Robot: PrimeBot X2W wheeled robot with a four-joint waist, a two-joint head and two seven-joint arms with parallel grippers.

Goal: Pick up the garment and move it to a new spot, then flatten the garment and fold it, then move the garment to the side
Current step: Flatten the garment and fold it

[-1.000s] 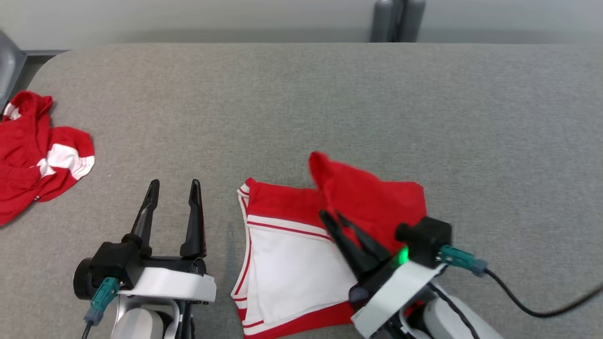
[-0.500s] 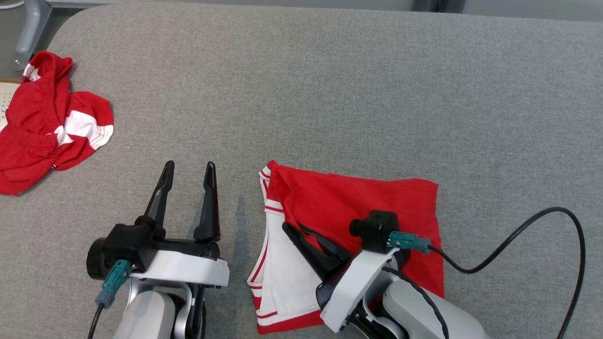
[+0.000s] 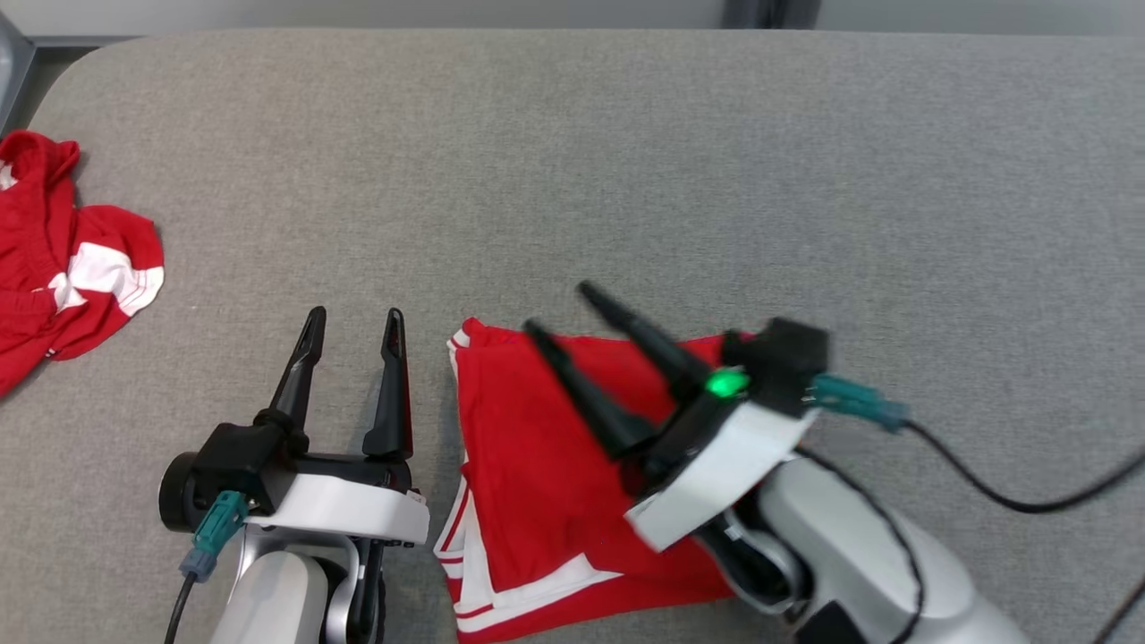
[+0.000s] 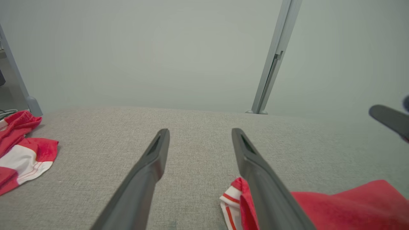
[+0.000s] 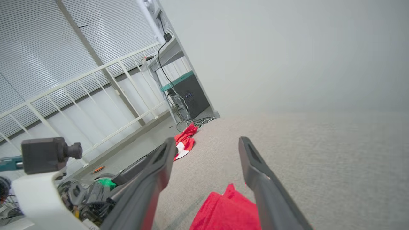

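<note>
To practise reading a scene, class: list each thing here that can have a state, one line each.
folded garment, folded, lying on the table, not held.
crumpled garment, bunched in a heap, far left.
left end effector, open, empty, beside the folded garment.
right end effector, open, empty, above the folded garment.

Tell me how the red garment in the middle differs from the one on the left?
The middle garment is folded flat with straight edges; the left garment is a crumpled heap. The middle garment lies in front of the robot; the left garment sits by the table edge. Both are red and white.
</note>
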